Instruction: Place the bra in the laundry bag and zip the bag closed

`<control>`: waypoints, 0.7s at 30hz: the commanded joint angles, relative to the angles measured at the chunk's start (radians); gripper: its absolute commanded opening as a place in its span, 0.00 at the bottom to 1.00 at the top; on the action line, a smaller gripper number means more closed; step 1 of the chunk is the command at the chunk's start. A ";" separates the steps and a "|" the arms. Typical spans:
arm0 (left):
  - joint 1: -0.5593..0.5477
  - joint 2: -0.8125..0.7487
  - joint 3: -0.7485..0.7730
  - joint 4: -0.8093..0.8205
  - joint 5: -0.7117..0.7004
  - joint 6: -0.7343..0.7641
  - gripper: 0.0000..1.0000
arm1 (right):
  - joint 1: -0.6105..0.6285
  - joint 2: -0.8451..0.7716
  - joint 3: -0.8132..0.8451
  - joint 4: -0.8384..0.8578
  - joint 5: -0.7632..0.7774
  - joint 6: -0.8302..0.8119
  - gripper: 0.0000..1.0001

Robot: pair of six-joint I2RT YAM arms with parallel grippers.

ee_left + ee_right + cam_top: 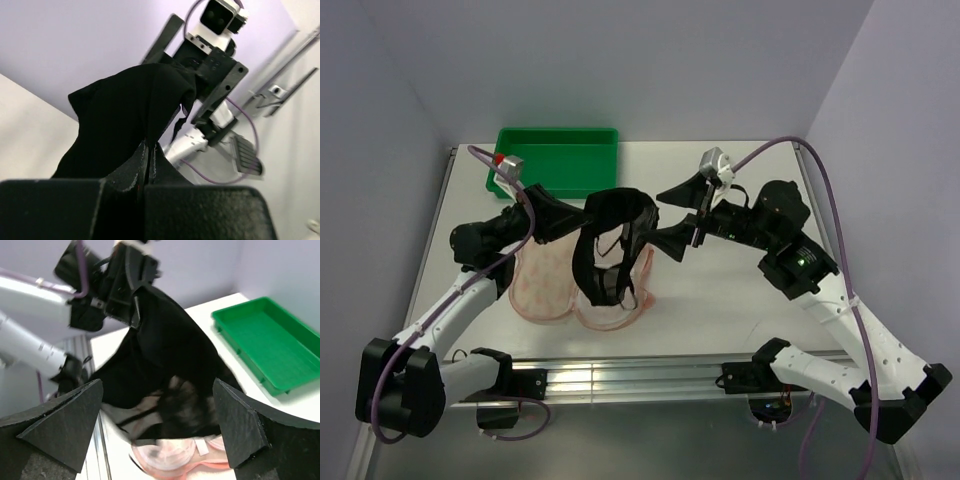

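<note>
The left gripper (563, 212) is clamped shut on a fold of the bra (615, 225). The bra hangs from its fingertips in a loose black bundle, with cups and straps trailing down to the laundry bag (542, 282) lying open directly below. The right gripper (670, 215) stands spread wide just beside the hanging cloth, holding nothing. The likely trouble is that only one pinch carries the garment. If the left gripper lowers or lets go as things are, straps could drape over the bag's rim beneath it instead of dropping inside, and later catch in the zip. If the right gripper closes from here, it might catch a single strap and pull the bundle sideways off the bag
</note>
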 commanded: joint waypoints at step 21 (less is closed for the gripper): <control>-0.102 0.052 -0.036 0.542 0.096 -0.224 0.00 | 0.016 0.167 0.020 0.202 -0.450 0.074 0.68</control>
